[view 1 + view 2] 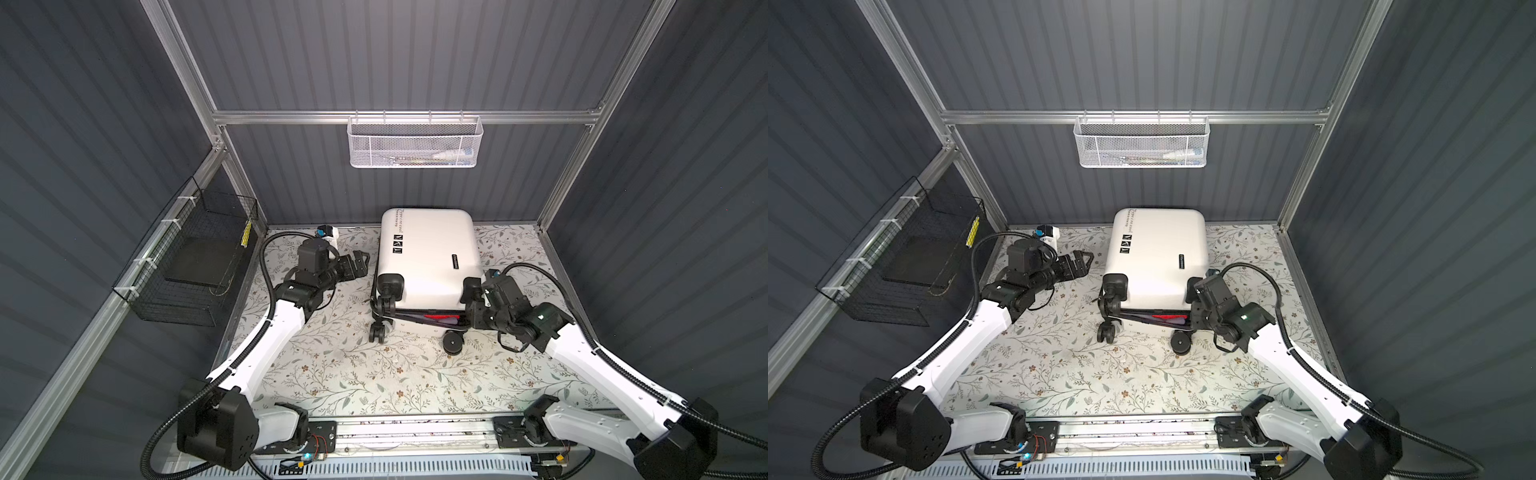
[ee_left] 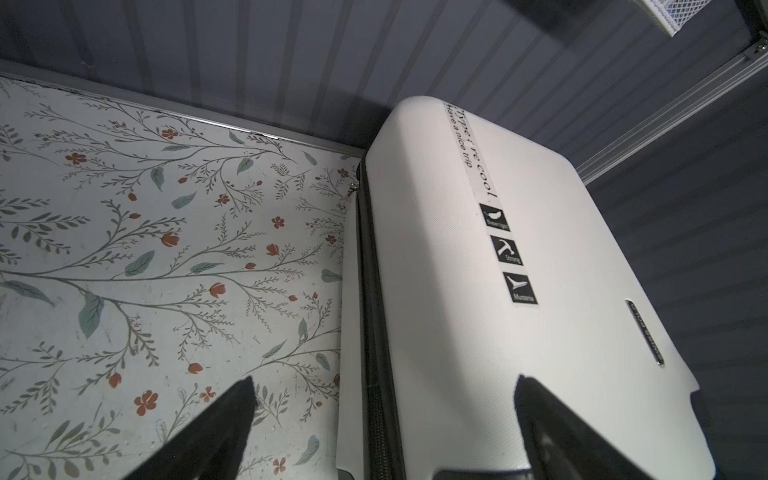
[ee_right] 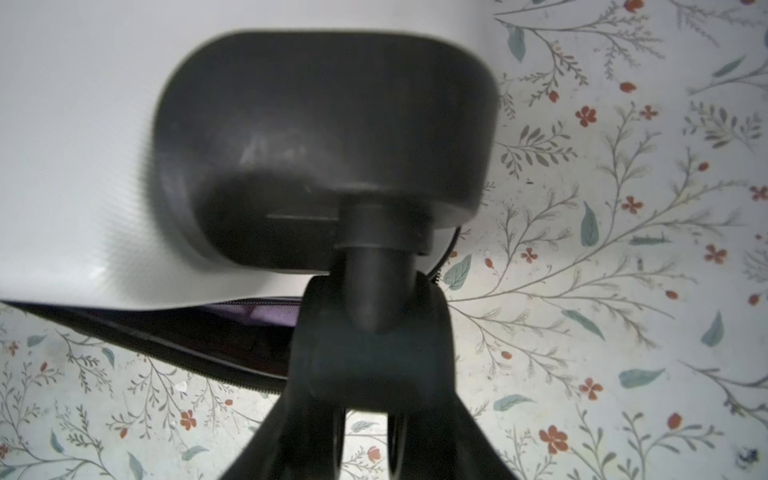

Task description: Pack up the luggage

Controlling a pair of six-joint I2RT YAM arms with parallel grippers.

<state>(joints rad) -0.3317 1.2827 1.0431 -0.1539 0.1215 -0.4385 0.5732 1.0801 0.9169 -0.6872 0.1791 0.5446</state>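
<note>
White luggage point(image 1: 428, 257), one; mesh basket point(image 1: 374, 145), one; black basket point(image 1: 178, 299), one.

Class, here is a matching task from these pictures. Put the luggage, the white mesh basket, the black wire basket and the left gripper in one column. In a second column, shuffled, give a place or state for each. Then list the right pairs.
Column 1
1. luggage
2. white mesh basket
3. black wire basket
4. left gripper

Column 2
A. hangs high at the back
B. open, near the side of the luggage
C. lies on the floral table, lid slightly ajar at the wheel end
D. mounted on the left side

Pairs: 1-C, 2-A, 3-D, 4-B
</note>
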